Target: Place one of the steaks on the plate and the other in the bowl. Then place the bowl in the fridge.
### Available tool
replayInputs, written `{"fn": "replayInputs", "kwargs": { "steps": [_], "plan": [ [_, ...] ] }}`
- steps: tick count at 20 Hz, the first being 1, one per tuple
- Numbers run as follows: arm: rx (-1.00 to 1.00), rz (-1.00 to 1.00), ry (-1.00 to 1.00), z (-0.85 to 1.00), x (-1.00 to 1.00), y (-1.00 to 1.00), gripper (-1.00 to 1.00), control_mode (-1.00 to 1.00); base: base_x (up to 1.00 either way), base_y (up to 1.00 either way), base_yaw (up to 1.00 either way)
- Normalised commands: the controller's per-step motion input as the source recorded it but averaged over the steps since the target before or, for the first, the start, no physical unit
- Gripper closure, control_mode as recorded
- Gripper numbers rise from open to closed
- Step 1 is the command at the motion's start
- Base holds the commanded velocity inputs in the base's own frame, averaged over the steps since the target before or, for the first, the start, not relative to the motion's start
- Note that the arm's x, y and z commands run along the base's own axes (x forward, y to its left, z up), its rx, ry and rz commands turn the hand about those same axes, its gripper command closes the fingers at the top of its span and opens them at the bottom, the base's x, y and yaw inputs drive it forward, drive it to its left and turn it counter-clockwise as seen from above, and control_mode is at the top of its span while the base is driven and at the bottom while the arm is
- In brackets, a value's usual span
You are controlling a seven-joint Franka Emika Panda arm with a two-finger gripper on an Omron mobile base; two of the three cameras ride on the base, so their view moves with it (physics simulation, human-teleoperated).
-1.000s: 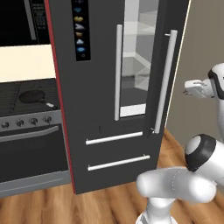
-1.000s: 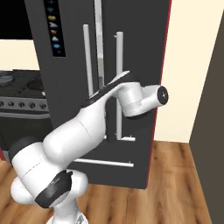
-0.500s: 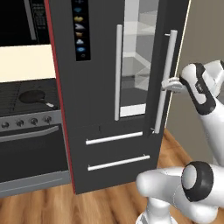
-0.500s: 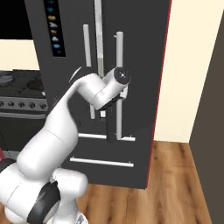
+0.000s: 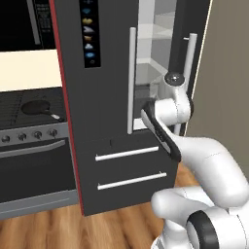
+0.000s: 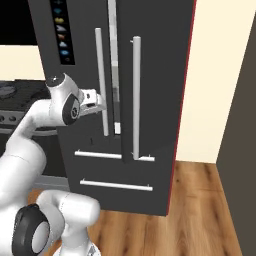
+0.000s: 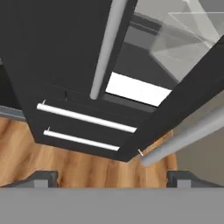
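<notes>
I see my gripper [image 6: 97, 102] with its fingers spread wide and empty, beside the fridge [image 5: 112, 97] left handle [image 6: 101, 82], its right door ajar. I'd widen that door fully, avoiding the handle.

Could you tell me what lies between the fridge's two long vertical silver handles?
In the left base view, an open gap showing glass shelves inside the dark grey fridge.

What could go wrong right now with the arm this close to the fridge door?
The fridge right door stands partly open, with the open gripper close by the left door's handle. The arm could bump that handle or the open door's edge as it moves. No bowl shows at the gripper, so the opening might prove too narrow once a bowl has to pass through.
</notes>
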Motion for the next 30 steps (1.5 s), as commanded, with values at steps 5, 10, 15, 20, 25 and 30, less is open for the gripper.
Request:
{"fn": "replayInputs", "kwargs": {
  "steps": [5,10,15,20,25,30],
  "plan": [
    [-0.51,0.0,0.18,-0.44,0.45,0.36,-1.0,-1.0,0.0,0.0,0.0],
    [-0.3,0.09,-0.11,-0.74,0.47,-0.02,-1.0,-1.0,0.0,0.0,0.0],
    [-0.07,0.01,-0.05,-0.33,0.06,-0.05,-1.0,-1.0,0.0,0.0,0.0],
    [-0.08,0.02,0.09,0.09,0.36,-0.26,-1.0,-1.0,0.0,0.0,0.0],
    [-0.2,0.0,0.06,-0.11,0.45,-0.11,-1.0,-1.0,0.0,0.0,0.0],
    [-0.27,-0.01,0.0,-0.05,0.24,-0.03,-1.0,-1.0,0.0,0.0,0.0]
  ]
}}
